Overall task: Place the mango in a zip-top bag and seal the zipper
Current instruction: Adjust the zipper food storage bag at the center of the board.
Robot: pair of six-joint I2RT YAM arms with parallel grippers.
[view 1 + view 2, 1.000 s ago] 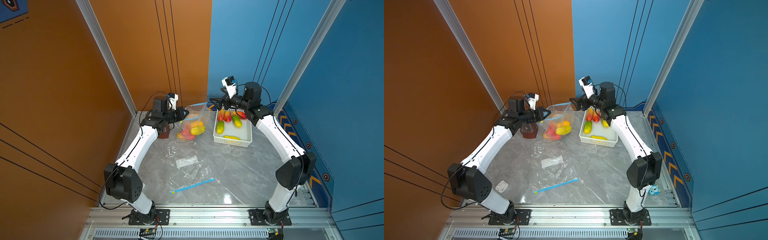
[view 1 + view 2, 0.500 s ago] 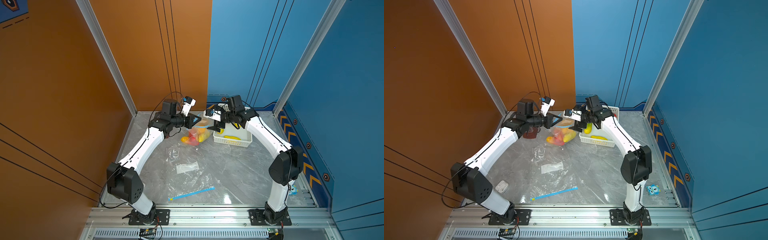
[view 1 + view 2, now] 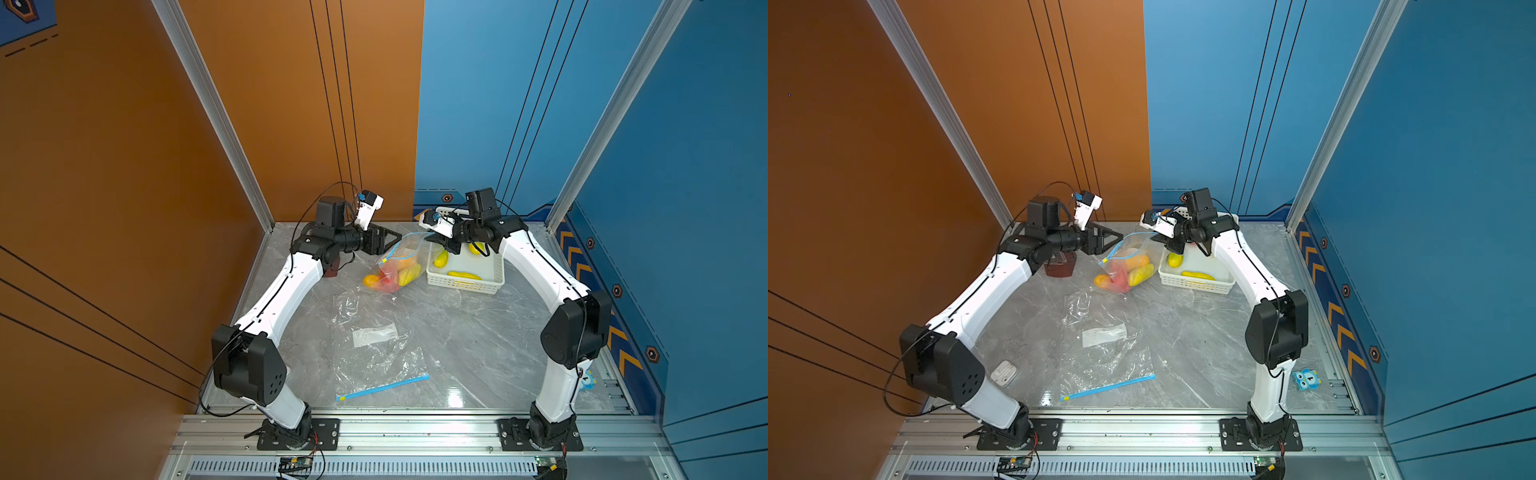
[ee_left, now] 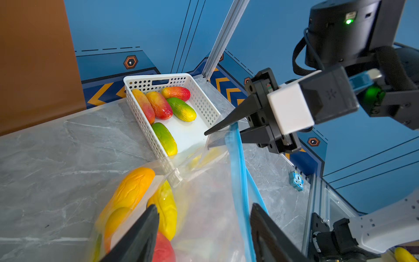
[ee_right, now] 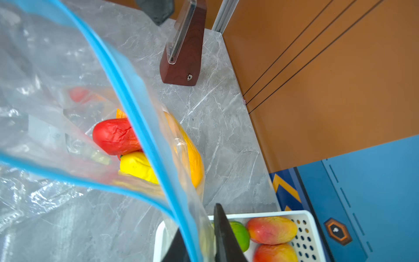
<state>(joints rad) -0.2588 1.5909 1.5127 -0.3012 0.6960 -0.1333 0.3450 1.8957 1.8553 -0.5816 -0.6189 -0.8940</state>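
We judge the limp, slippery zip-top bag point(image 4: 204, 181), weighted by its mangoes point(image 4: 131, 190) and hanging from the right gripper point(image 4: 207, 140) pinched on its corner, best taken by the stiffer zipper strip point(image 4: 237, 170) running between the spread jaws of the left gripper point(image 4: 204, 207).

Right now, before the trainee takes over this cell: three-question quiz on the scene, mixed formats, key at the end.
1. True or false: the blue zipper of the filled zip-top bag is sealed shut.
2. Which jaws pinch that bag's rim? A) left jaws B) right jaws C) neither
3. Fill in: the loose mangoes lie in the white ____.

Key
1. False: the two zipper strips stand apart.
2. B. The left jaws stand open around the zipper.
3. basket
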